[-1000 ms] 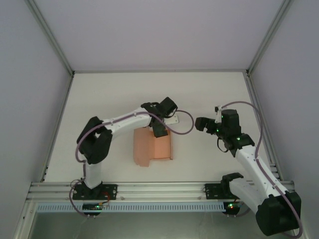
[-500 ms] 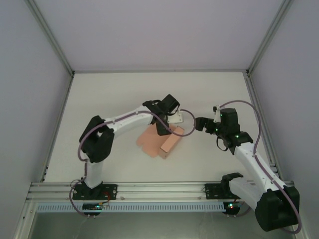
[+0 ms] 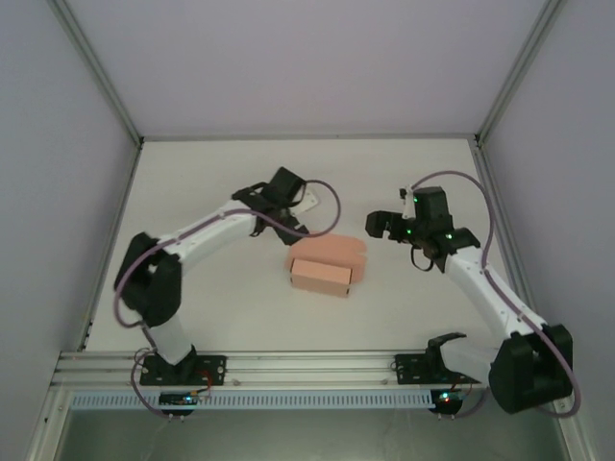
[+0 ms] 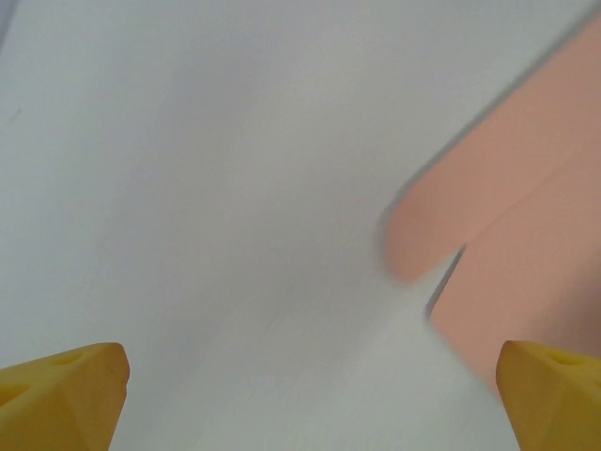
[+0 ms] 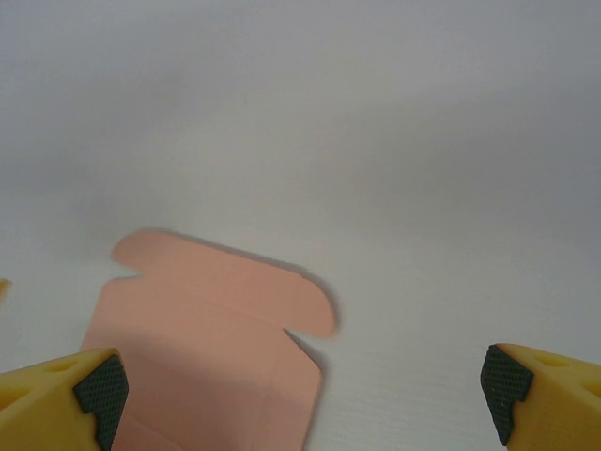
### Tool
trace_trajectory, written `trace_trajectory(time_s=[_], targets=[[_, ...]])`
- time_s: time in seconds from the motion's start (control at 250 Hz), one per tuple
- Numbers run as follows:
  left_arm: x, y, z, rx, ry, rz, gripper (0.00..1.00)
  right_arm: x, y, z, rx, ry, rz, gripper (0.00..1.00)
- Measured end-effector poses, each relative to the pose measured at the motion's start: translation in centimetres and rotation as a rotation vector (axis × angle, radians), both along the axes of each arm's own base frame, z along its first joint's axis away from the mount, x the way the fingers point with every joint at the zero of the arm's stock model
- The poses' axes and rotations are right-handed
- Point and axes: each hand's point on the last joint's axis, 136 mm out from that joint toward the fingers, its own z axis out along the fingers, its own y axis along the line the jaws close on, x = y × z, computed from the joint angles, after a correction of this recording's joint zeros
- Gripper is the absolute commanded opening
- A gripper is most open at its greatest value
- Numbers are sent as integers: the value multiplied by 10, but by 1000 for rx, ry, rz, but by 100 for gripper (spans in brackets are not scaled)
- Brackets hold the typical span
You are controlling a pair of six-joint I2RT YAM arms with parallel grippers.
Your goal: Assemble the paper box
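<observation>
Both grippers stood wide open and empty: the left gripper [image 4: 307, 366] just beside the paper box [image 3: 325, 271], the right gripper [image 5: 299, 378] near its rounded flap. Unheld, the light card could slide or unfold if nudged.

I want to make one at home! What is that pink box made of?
The pink box looks like thin card or stiff paper, matte and plain: crisp fold lines, flat panels and a rounded cut flap.
</observation>
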Motion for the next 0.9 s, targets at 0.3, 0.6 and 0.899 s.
trace_trajectory(time_s=[0.3, 0.6, 0.899], targets=[[-28, 44, -1, -386, 145, 381, 100, -19, 33, -39, -121, 148, 75, 99], [-42, -2, 19, -782, 440, 425, 100, -26, 21, -59, -172, 188, 13, 99], [-64, -39, -27, -749, 671, 422, 99, -33, 13, -74, -207, 213, -1, 99]])
